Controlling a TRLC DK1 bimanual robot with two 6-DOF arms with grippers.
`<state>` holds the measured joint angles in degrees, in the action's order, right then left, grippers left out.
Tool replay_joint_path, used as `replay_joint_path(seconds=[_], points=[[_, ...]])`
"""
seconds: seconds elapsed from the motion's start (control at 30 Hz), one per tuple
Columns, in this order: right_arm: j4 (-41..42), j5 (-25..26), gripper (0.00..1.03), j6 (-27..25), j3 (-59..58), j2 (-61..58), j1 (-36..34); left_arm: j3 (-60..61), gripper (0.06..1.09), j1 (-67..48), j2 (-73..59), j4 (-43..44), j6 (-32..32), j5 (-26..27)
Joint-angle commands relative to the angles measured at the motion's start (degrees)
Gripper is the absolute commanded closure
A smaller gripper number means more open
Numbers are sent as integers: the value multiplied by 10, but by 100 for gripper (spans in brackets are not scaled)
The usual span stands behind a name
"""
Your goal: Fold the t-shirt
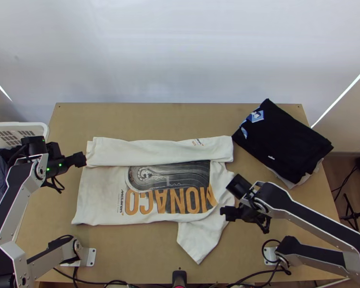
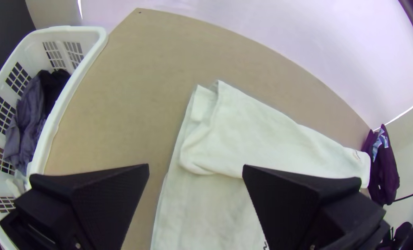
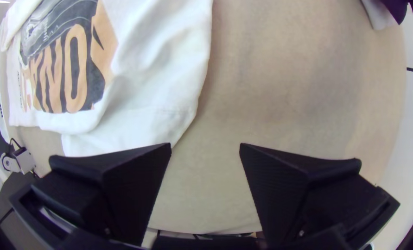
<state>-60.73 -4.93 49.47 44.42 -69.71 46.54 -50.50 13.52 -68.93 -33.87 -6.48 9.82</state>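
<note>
The left gripper (image 1: 80, 160) and right gripper (image 1: 227, 211) hung, fingers spread, above the wooden table (image 1: 156, 122). The t-shirt (image 1: 101, 192) lay on it, between a basket (image 1: 44, 128) and dark clothes (image 1: 285, 139).

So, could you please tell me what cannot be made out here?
Top view: what the folded strip of the t-shirt covers.
Top view: most of the pale cloth, under black garments.
Top view: rest of the basket, cut off by the left edge.
Left wrist view: part of the t-shirt, behind the left claw.
</note>
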Motion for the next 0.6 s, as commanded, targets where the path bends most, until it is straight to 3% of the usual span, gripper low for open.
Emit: replay_joint_path(seconds=[0.0,0.57], points=[[17,14,37,15,3,-26,29,0,11,-9,0,7,-10,-4],[111,12,37,62,-9,-77,24,-3,11,-21,-1,10,-12,-16]])
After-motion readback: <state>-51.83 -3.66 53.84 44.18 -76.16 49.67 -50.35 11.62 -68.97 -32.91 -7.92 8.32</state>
